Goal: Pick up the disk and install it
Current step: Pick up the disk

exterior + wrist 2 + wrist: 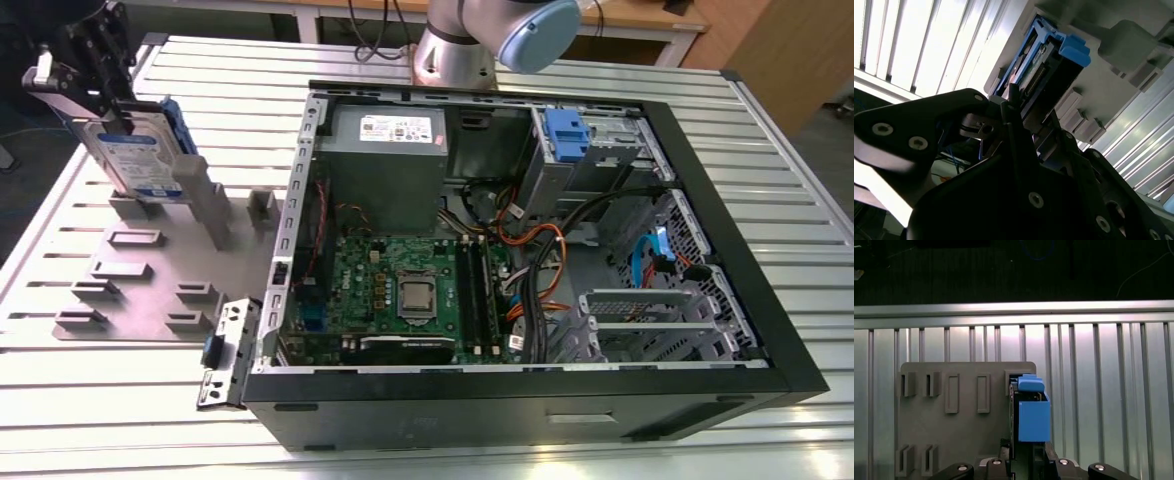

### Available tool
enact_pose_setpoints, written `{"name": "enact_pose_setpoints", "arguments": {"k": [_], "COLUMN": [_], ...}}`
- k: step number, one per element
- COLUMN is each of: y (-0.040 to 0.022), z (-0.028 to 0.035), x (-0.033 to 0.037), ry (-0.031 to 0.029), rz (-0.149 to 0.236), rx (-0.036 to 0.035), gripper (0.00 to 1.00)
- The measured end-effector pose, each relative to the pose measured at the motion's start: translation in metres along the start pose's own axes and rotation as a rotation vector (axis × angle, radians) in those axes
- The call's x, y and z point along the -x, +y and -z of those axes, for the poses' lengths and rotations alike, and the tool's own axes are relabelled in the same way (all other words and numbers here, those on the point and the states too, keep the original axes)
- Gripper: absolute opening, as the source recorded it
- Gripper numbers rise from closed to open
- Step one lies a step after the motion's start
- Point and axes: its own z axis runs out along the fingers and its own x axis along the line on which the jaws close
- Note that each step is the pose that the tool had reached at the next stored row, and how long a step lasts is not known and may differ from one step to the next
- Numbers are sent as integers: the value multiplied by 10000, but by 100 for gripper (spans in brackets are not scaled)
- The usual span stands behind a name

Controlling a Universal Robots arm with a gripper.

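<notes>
The black fingers (1013, 112) are closed narrowly on the upper edge of the disk (134, 160), which stands on end, tilted, its blue-and-white label facing the exterior view. The gripper (94, 100) hangs over the far corner of the table on the exterior view's left. In the first wrist view the disk (1030, 412) shows edge-on, with its blue frame toward the camera. Its lower end sits at an upright slot of a grey holder plate (147, 280); whether it is clear of the slot cannot be told. The plate lies flat on the table (120, 400), a pale metal surface of long parallel ribs and grooves that catches bright light.

Well apart from the disk, toward the exterior view's right, an open black computer case (507, 410) lies on its side on the same table. Inside are a green circuit board (400, 290), a grey metal box (387, 150), a tangle of cables (534, 250) and a small blue latch (567, 135). The arm's base (461, 50) rises behind the case. Beyond the table are wooden furniture (774, 50) and a dark floor (1004, 270).
</notes>
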Motion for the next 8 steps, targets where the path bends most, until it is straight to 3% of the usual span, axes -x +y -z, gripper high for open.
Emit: {"name": "enact_pose_setpoints", "arguments": {"k": [8], "y": [1], "z": [26], "x": [1], "ry": [3], "rz": [-1], "rx": [4], "gripper": [35]}}
